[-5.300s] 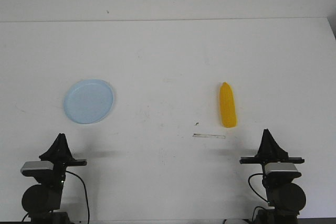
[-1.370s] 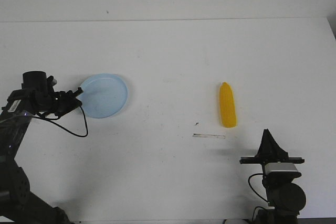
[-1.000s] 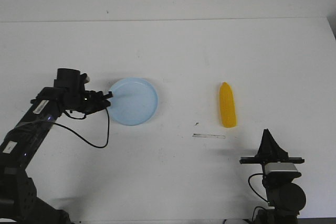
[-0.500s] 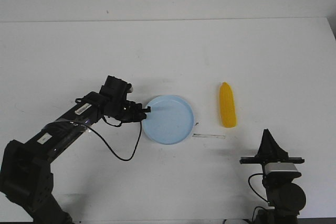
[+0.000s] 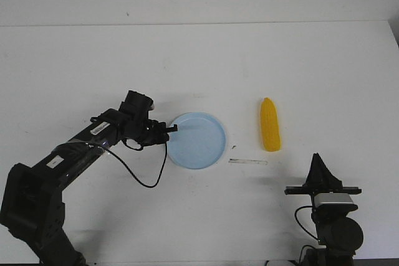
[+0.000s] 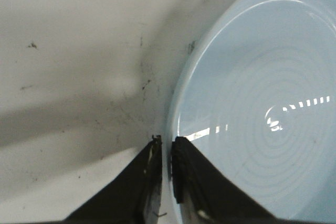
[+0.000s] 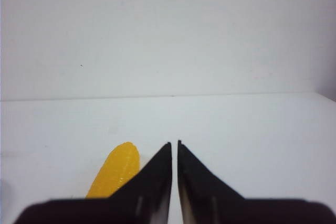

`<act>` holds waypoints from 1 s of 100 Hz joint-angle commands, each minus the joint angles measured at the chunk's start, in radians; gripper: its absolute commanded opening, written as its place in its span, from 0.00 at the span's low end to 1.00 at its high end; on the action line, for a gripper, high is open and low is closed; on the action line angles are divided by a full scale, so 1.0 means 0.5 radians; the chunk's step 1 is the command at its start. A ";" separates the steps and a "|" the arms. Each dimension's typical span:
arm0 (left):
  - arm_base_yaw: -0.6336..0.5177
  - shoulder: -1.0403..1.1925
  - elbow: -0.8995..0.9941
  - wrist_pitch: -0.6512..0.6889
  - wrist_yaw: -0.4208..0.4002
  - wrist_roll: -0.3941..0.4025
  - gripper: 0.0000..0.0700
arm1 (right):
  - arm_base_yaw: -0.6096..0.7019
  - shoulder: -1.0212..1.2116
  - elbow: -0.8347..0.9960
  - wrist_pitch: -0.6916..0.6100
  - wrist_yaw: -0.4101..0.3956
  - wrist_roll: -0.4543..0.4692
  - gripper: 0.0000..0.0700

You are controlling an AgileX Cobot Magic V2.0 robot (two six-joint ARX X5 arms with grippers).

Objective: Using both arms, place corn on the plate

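While left arm (image 5: 93, 138) stretches, jaws pinching plate (image 5: 198, 141) rim, right arm (image 5: 328, 213) folded.

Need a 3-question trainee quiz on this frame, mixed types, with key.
1. True or false: the corn already lies on the plate.
2. Which tool is clamped on the plate's rim? A) left tool B) right tool C) neither
3. Fill in: in the front view, the short grey strip on the table lies between the plate and the ____.

Key:
1. False. The corn lies on the table, apart from the plate.
2. A. The left wrist view shows its fingers pinching the rim; the right tool sits shut near its base.
3. corn
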 commanded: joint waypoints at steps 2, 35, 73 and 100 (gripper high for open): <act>-0.005 0.043 0.031 -0.017 -0.004 -0.017 0.19 | 0.002 0.001 -0.002 0.020 0.000 -0.004 0.02; -0.003 -0.225 0.031 0.121 -0.086 0.096 0.41 | 0.002 0.001 -0.002 0.020 0.000 -0.004 0.02; 0.130 -0.759 -0.031 0.500 -0.465 0.309 0.00 | 0.002 0.001 -0.002 0.020 0.000 -0.004 0.02; 0.296 -1.086 -0.423 1.142 -0.468 0.890 0.00 | 0.002 0.002 -0.002 0.020 0.000 -0.004 0.02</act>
